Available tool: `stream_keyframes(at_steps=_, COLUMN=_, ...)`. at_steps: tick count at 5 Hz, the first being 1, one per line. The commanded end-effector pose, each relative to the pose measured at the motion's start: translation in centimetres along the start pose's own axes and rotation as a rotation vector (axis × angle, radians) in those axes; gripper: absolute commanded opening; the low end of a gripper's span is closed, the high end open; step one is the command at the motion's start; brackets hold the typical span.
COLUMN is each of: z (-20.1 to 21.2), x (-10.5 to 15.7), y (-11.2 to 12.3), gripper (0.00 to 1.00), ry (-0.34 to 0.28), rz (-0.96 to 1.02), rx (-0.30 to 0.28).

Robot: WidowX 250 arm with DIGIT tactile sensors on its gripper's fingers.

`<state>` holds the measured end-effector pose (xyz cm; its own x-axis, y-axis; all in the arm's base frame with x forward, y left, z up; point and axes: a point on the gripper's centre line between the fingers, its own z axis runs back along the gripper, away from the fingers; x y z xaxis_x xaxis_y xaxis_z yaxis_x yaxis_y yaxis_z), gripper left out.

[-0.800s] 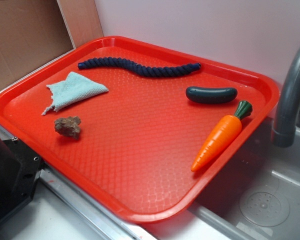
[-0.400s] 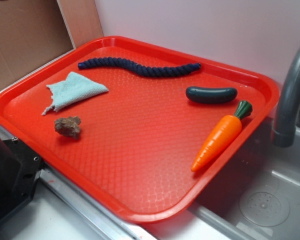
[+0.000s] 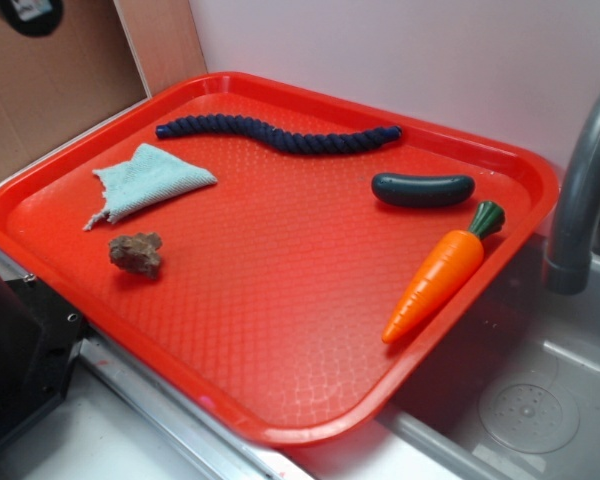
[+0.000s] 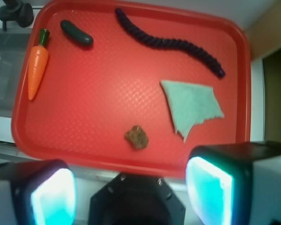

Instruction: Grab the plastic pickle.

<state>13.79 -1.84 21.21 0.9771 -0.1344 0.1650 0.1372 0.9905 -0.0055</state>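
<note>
The gripper is seen from the wrist view, where its two fingers stand wide apart at the bottom edge of the picture, with nothing between them. It hangs high above the near side of the red tray, well apart from everything on it. In the exterior view only a small dark part shows at the top left corner, and I cannot tell which part of the arm it is.

The plastic pickle lies flat on the tray near the far right corner, close to the rim. It is dark green, glossy and a little curved. Just beside it, toward the right rim, lies the orange plastic carrot with its green top pointing to the pickle's end; the two are near but do not touch. The dark blue twisted rope stretches along the far side of the tray. A light green cloth with a torn edge lies on the left part, and a small brown rough lump sits near it, closer to the front rim. A grey faucet and a sink are to the right of the tray.
</note>
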Motion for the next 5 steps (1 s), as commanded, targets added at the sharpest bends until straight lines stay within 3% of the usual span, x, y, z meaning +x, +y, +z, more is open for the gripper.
stream_keyframes(at_steps=1, z=-2.9, x=4.9, y=-0.5, gripper=1.00, ry=-0.113, rz=-0.191, rx=-0.047)
stream_keyframes(at_steps=2, z=-5.2, x=7.7, y=-1.1, gripper=1.00, ry=-0.127, rz=-0.243, rx=-0.054)
stream_keyframes(at_steps=3, z=-7.8, x=10.0, y=-2.2, gripper=1.00, ry=-0.144, rz=-0.299, rx=-0.026)
stream_keyframes(at_steps=4, z=-10.1, x=11.7, y=-3.3, gripper=1.00, ry=-0.129, rz=-0.341, rx=-0.017)
stream_keyframes(at_steps=5, z=-13.4, x=13.9, y=-4.9, gripper=1.00, ry=-0.069, rz=-0.409, rx=-0.019)
